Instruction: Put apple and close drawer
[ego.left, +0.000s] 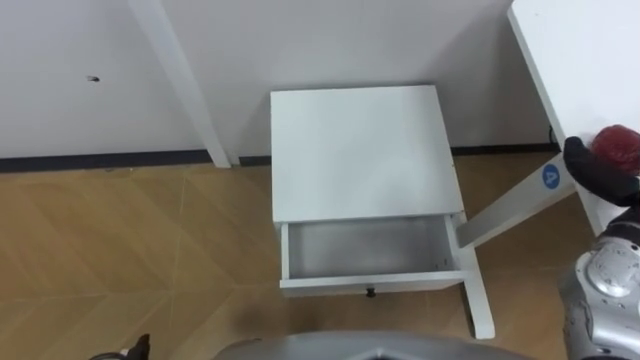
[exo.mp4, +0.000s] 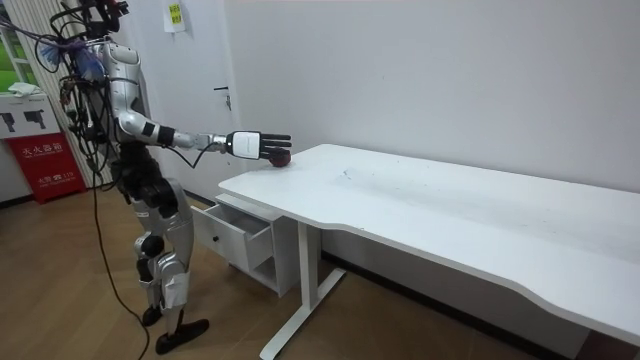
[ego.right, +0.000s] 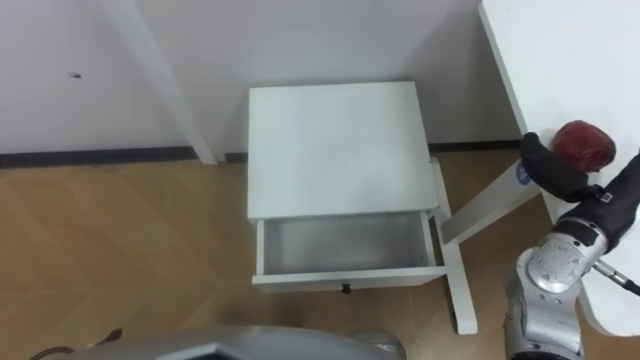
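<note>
Right hand (ego.right: 548, 166), fingers straight and empty, poised at the dark red round apple (ego.right: 584, 145) near the edge of the white table (ego.right: 560, 50): a firm, smooth, light fruit, probably best cupped around its widest girth.

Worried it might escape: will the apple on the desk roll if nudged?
Probably: the apple looks round on a smooth desk, near its edge, so a nudge may roll it off. It seems rigid; the right hand could likely squeeze firmly.

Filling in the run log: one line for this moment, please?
right hand: open, at apple on desk | drawer: open, empty
</note>
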